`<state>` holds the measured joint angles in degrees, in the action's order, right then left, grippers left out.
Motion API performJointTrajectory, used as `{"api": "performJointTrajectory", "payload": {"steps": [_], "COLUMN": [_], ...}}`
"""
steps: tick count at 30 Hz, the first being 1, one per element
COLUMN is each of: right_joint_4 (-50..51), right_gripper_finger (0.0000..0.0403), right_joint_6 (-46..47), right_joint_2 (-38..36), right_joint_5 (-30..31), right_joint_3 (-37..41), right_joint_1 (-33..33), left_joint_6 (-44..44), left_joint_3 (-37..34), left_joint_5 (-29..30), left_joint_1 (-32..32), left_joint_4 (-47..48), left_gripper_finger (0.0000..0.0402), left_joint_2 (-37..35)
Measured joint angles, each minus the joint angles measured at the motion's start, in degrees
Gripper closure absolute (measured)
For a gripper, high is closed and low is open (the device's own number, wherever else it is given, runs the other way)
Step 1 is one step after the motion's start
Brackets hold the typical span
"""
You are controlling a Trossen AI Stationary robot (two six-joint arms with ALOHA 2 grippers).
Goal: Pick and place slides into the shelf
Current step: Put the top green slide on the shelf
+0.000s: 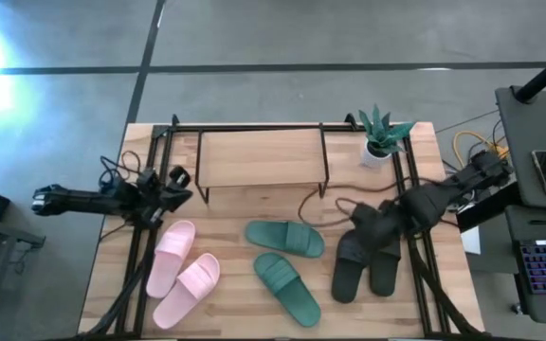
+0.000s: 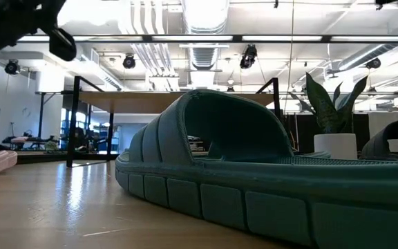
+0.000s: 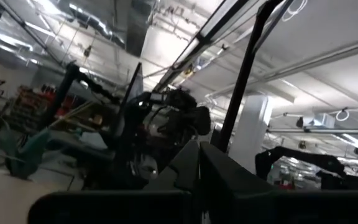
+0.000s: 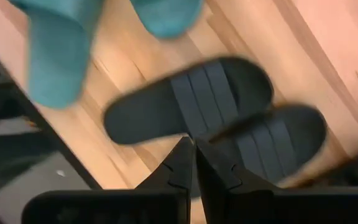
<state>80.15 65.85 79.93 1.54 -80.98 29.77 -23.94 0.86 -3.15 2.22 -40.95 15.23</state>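
Six slides on the table and none on the shelf yet, so here's how I'd play this one. Going left to right: my left gripper is parked at the table's left edge, fingers clenched on nothing, hanging above the toe end of the pink slides, which lie side by side near the front left. The green slides sit in the middle, one angled behind the other. Over on the right, the right gripper hovers above the black slides, fingers pinched together and empty; the pair lies just touching each other at the right edge. The shelf stands at the back, well apart from all of them, with a potted plant beside its right end.

My take: the right gripper needs to open up first, then drop onto the wide strap of the nearer black slide. I'd grab the strap square, not the sole edge, since rubber probably flexes and could slip out mid-carry.
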Motion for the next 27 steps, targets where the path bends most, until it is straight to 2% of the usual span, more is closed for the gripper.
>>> {"api": "performJointTrajectory", "payload": {"steps": [6,11,15,18,23,27], "right_joint_4": [1.14,2.33,1.23,0.68,0.11,-0.08], "right_gripper_finger": [0.0390,0.0390,0.0384,0.0361,0.0295,0.0239], "right_joint_6": [8.85,13.26,14.53,14.76,16.85,16.39], "right_joint_2": [6.44,10.88,12.87,13.42,13.49,13.32], "right_joint_5": [-0.18,-4.33,-2.97,0.84,6.86,7.65], "right_joint_3": [-0.93,0.05,-0.25,-0.86,-2.10,-2.42], "right_joint_1": [5.26,6.47,6.84,6.87,5.95,4.27], "left_joint_6": [-8.64,-8.72,-7.21,-5.90,-6.00,-7.12], "left_joint_3": [0.20,0.28,0.28,0.28,0.28,1.50], "left_joint_5": [-0.78,-0.84,1.78,3.18,2.68,2.04], "left_joint_1": [0.02,0.02,0.00,0.00,0.00,0.04], "left_joint_4": [-3.96,-6.36,-6.28,-6.31,-5.71,-1.08], "left_gripper_finger": [0.0401,0.0401,0.0401,0.0401,0.0401,0.0401], "left_joint_2": [2.86,3.06,3.17,3.10,3.71,5.50]}}
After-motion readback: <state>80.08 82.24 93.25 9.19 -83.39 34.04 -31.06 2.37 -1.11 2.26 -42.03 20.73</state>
